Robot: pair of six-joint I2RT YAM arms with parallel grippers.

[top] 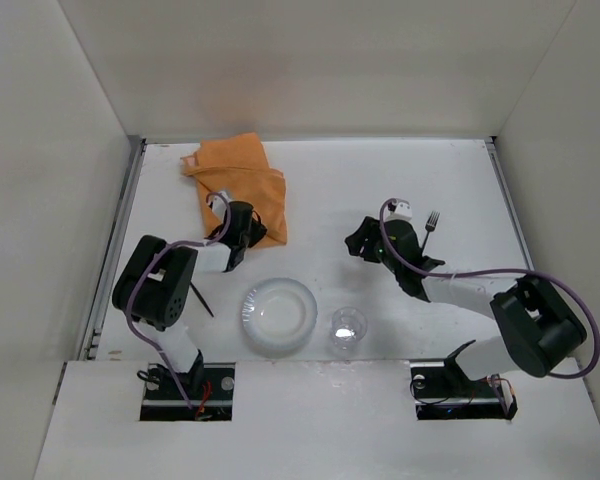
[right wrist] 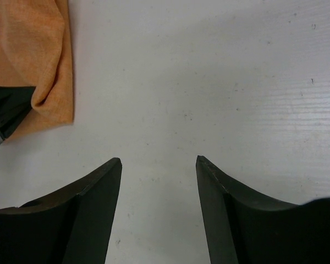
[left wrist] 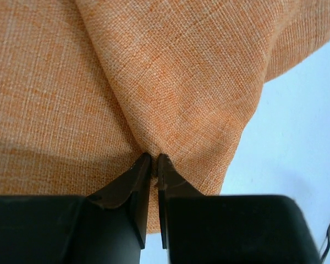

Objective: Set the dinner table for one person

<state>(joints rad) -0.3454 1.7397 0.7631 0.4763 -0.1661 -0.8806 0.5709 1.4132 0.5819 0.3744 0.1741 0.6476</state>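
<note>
Since the large flat matte white dinner table [top: 380, 180] underlies the whole scene, everything rests on it. Near its far left corner the left gripper [left wrist: 155, 159] is clamped shut on a fold of the crumpled orange woven cloth [left wrist: 170, 71], likely to pull it flat. The right gripper [right wrist: 158, 160] hangs spread wide, empty, above bare surface. A round white plate [top: 278, 315] and clear glass [top: 347, 330] hug the near edge, leaving mid-table room.

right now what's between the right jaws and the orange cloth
Only bare dinner table up to the orange cloth, clearest in the right wrist view.
</note>
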